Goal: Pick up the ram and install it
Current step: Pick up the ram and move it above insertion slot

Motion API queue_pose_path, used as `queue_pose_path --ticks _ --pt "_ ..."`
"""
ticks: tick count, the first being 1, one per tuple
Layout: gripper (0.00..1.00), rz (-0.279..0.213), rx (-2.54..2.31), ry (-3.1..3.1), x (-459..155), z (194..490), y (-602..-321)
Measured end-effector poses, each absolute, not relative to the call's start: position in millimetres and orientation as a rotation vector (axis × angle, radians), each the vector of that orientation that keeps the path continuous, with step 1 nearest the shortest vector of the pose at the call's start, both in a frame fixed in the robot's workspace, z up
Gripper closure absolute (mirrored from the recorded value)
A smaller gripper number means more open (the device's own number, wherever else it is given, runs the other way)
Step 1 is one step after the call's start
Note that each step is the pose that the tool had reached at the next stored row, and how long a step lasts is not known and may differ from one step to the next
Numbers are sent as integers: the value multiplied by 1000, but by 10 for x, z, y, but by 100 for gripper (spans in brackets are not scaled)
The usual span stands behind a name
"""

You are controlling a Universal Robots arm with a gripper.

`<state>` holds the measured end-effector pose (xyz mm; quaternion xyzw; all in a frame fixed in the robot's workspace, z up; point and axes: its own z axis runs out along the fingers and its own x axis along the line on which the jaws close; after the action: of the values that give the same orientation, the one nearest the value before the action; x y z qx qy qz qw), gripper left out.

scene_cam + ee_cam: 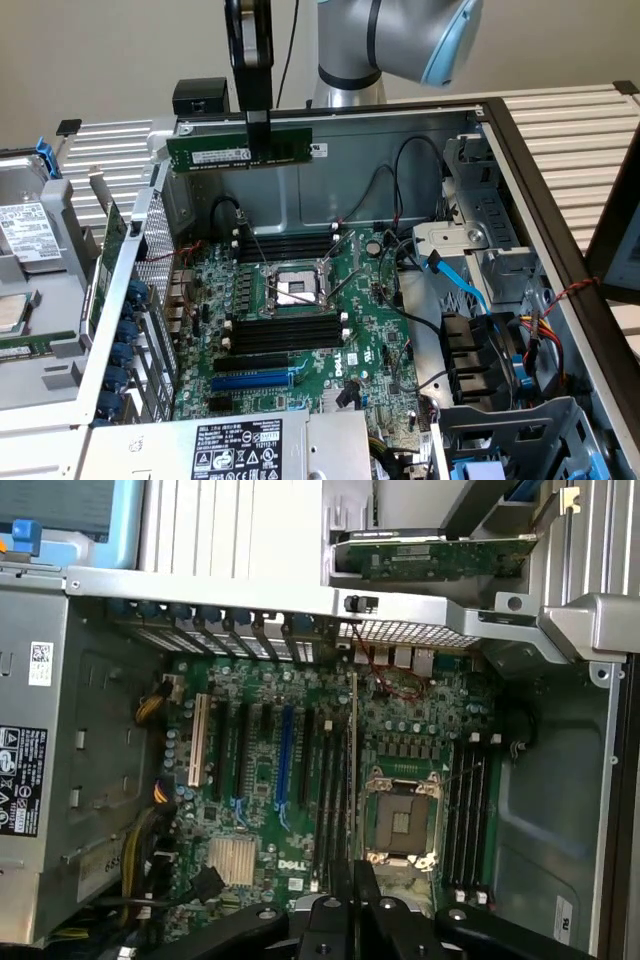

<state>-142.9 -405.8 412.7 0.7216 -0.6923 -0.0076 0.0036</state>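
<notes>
We see the claw (258, 130) clamped nearly shut on the ram (210, 152). The ram hangs in the air above the open case (340, 195). It stands on edge with its long axis level, running across the exterior view, parallel to the black slots (290, 332) on the motherboard (368, 335) below.

White slatted tabletop (570, 135), open computer case (300, 200) lying flat on it

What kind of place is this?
Probably a computer workshop or lab: an open computer case on a slatted table, its green motherboard bare, and a gripper holding the ram above.
</notes>
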Motion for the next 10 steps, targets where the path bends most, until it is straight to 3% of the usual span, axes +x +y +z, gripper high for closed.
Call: queue_pose_path --ticks 10 --pt "87 -34 2267 -2174 -1249 4005 -4016"
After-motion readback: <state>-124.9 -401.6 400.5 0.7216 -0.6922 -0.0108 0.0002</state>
